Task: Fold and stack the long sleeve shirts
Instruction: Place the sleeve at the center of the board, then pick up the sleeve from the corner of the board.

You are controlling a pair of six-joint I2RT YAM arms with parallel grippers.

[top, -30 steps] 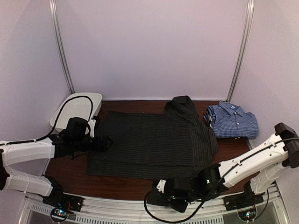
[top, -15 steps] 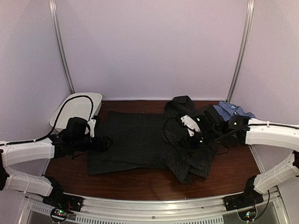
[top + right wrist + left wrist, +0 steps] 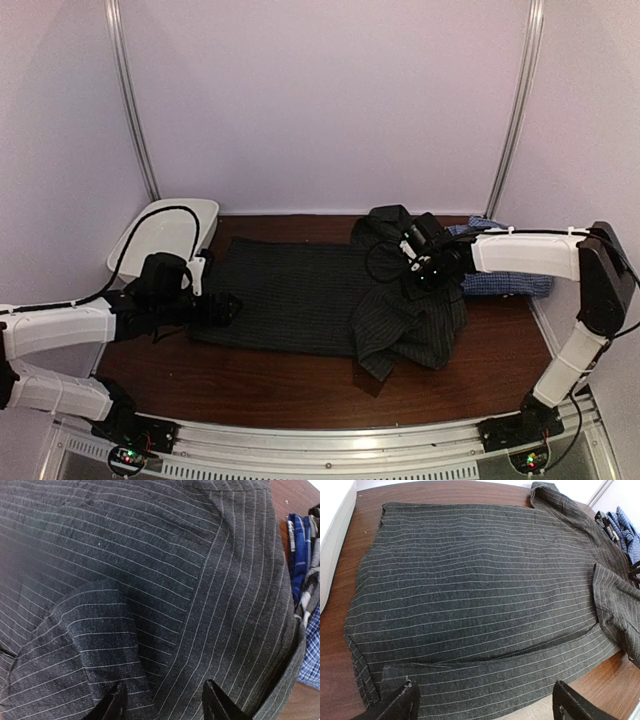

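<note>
The left claw [image 3: 485,706] is seen spread wide. Its two dark fingertips [image 3: 402,702] stand far apart at the bottom of the left wrist view, and nothing is held between them. It is poised low at the left edge of the black pinstriped shirt [image 3: 290,300]. Whether the cloth is touched cannot be told. In the overhead view this claw is found just at that edge, pointing across the shirt.

The right claw [image 3: 162,705] is seen partly parted, with a clear gap between its fingertips, and no cloth is pinched in that gap. It is held close over the striped cloth, just above a raised fold, but contact cannot be made out. From above, it is placed over the right part of the shirt, near a folded sleeve.

The black pinstriped shirt is laid across the middle of the brown worktop [image 3: 250,385], with a folded sleeve toward the far edge on the right. The left part is spread flat. The right side is turned back onto the body and lies bunched in a loose flap toward the near edge.

The blue-and-white checked shirt [image 3: 515,285] is seen folded at the far right of the worktop, just beside the black one and partly covered by the right arm. A white tub [image 3: 165,228] is set at the far left corner.
</note>
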